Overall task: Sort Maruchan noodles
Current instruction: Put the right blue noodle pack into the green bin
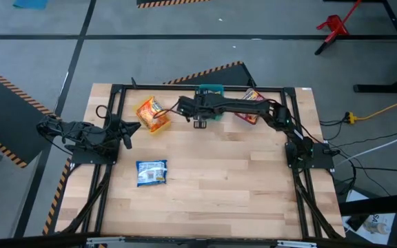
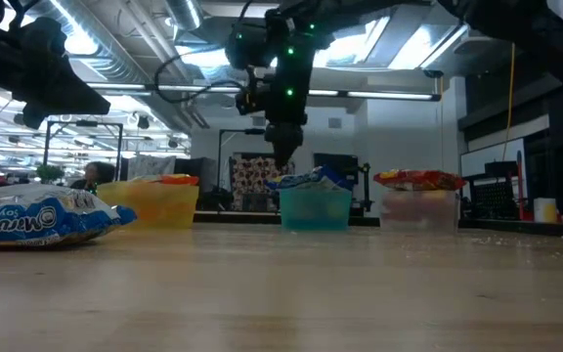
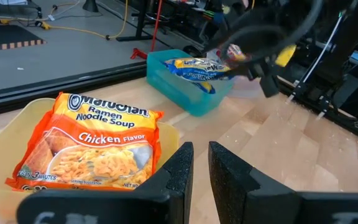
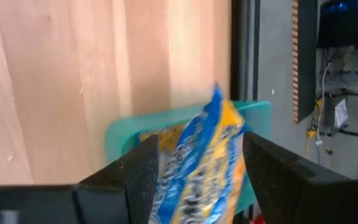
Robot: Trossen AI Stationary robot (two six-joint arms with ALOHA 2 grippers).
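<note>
While the right gripper [image 4: 194, 180] hung above the teal bin [image 1: 211, 93] at the table's far edge, its fingers [image 4: 126, 177] stood wide apart with a blue-and-yellow noodle packet [image 4: 201, 158] lying between them in the bin; whether they touched it could not be told. Beside it, an orange chicken packet [image 3: 89, 146] lay in the yellow bin [image 3: 166, 134] and a red packet [image 1: 249, 107] in the clear bin [image 2: 420, 208]. One blue packet [image 1: 151, 172] lay loose on the table [image 1: 219, 179]. At the left side, the left gripper [image 3: 194, 171] waited nearly closed, holding nothing.
</note>
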